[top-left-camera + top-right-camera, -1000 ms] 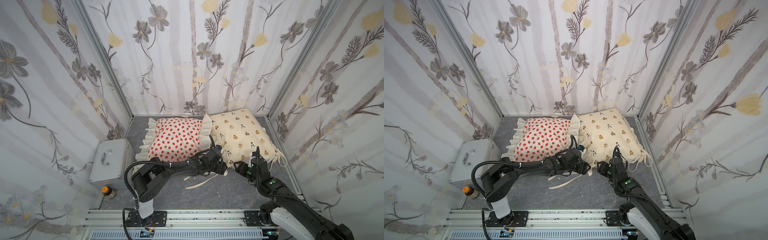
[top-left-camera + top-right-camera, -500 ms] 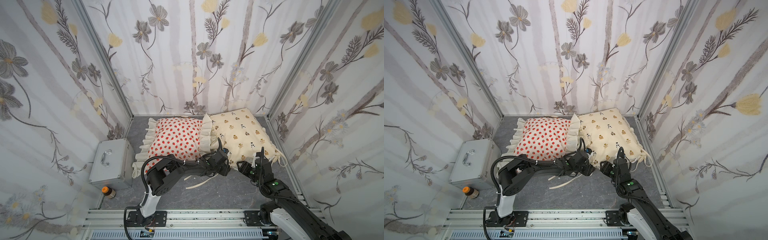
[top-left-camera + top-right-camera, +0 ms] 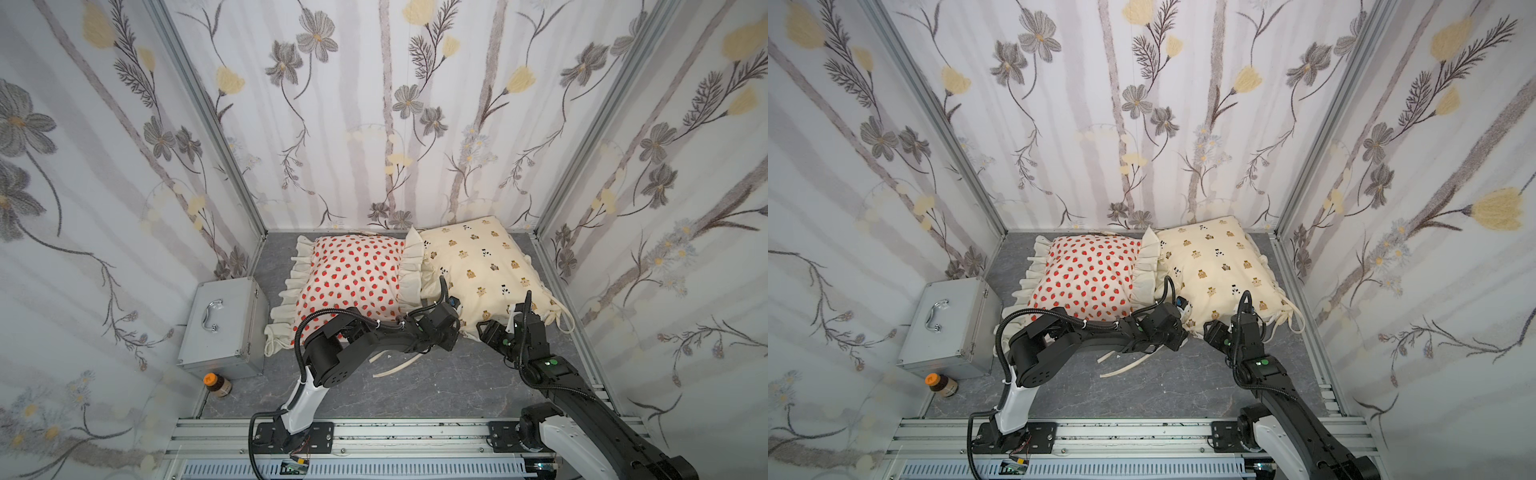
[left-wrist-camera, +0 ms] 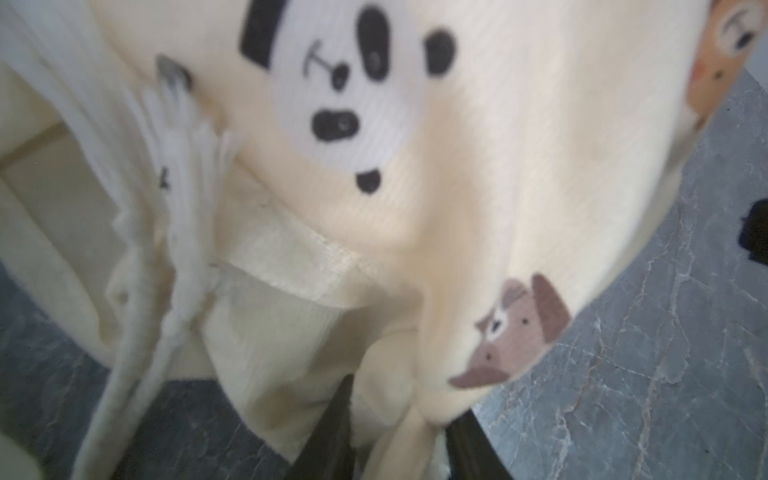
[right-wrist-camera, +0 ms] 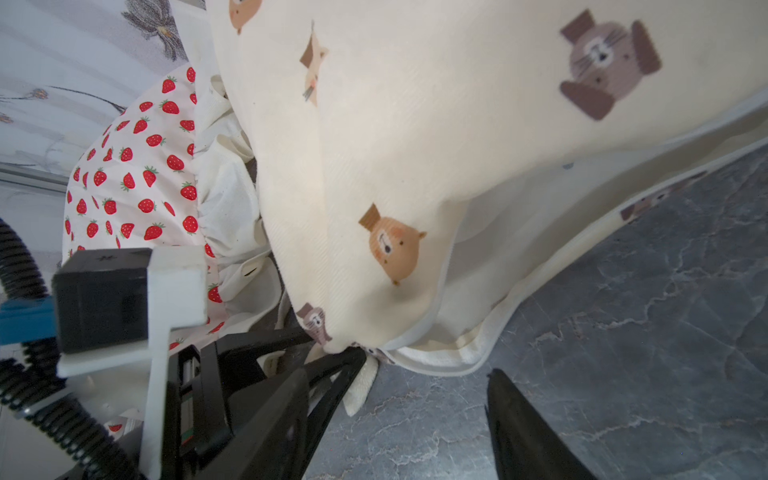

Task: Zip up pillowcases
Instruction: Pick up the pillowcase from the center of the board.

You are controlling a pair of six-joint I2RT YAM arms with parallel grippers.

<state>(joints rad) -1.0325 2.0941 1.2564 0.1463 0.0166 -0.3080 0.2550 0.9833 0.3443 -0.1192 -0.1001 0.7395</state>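
left pincer (image 4: 395, 436): narrow, pinching bear case (image 3: 482, 266) corner, likely to anchor the cloth | right pincer (image 5: 409, 419): wide, empty, low over counter (image 5: 623, 332); gaping seam (image 5: 540, 241) just ahead | strawberry case (image 3: 353, 274): behind left pincer | slider: unseen

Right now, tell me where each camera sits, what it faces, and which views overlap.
Top views: high over the front rail, looking down at the strawberry pillowcase and bear pillowcase; left arm and right arm show in both.
Left wrist: on the left arm, close against the bear pillowcase's corner; left gripper pinches that fabric.
Right wrist: on the right arm, low over the floor, facing that same corner; open right gripper and the left gripper show.
Shared: both wrist views catch that corner.
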